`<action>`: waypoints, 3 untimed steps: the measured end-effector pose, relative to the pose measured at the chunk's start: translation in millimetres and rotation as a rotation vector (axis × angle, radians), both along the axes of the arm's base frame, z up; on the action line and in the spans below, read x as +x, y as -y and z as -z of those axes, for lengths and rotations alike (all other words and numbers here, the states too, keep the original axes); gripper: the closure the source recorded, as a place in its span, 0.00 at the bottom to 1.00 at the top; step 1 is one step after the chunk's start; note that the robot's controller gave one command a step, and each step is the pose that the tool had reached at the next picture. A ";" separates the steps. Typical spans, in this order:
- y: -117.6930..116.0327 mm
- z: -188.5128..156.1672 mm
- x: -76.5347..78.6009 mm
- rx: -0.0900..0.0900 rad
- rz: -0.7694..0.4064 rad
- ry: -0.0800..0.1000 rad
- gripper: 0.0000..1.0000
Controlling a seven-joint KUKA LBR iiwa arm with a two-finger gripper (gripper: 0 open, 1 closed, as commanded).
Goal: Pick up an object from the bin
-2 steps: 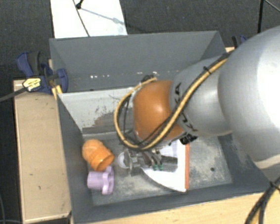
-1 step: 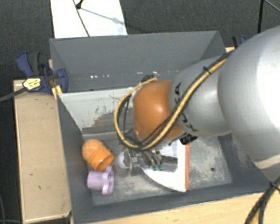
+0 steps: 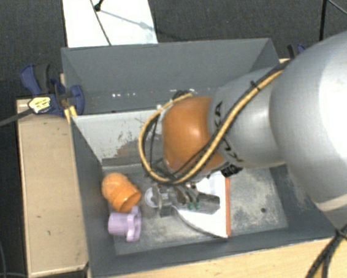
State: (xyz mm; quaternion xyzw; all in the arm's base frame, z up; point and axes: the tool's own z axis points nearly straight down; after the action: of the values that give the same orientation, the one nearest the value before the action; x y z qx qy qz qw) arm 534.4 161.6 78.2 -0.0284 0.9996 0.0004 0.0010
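**Arm low in the bin, claw at the white sheet's near end**

Closest to my camera is the big silver arm (image 3: 319, 120), reaching in from the right and covering that side of the bin (image 3: 173, 73). Its wrist, under the orange cover (image 3: 185, 134) with yellow-and-black cables (image 3: 147, 150) looped round it, points steeply down, which puts the claw (image 3: 171, 202) low over the bin floor near the middle.

From this angle I cannot tell whether the claw is apart or together, nor whether it has anything in it.

Under and just right of the claw lies a white flat sheet (image 3: 209, 219) with an orange-red edge, flat on the floor. It is the nearest thing, so I judge it the likely target. Lying flat, it offers little to grip except an edge, which may be why the claw sits at its end.

Left of the claw, apart from it, an orange cup (image 3: 120, 192) lies tipped over, with a small lilac piece (image 3: 126, 224) just below it.
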 end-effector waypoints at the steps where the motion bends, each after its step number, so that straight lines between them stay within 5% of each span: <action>1: -3.1 0.5 1.9 0.001 0.000 0.001 1.00; 2: -7.8 -35.2 1.0 -0.003 -0.007 -0.010 1.00; 3: -11.1 -78.3 2.6 0.001 -0.013 0.004 1.00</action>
State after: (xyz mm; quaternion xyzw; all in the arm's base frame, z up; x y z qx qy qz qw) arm 536.9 172.7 156.5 -0.0347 0.9994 0.0009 0.0031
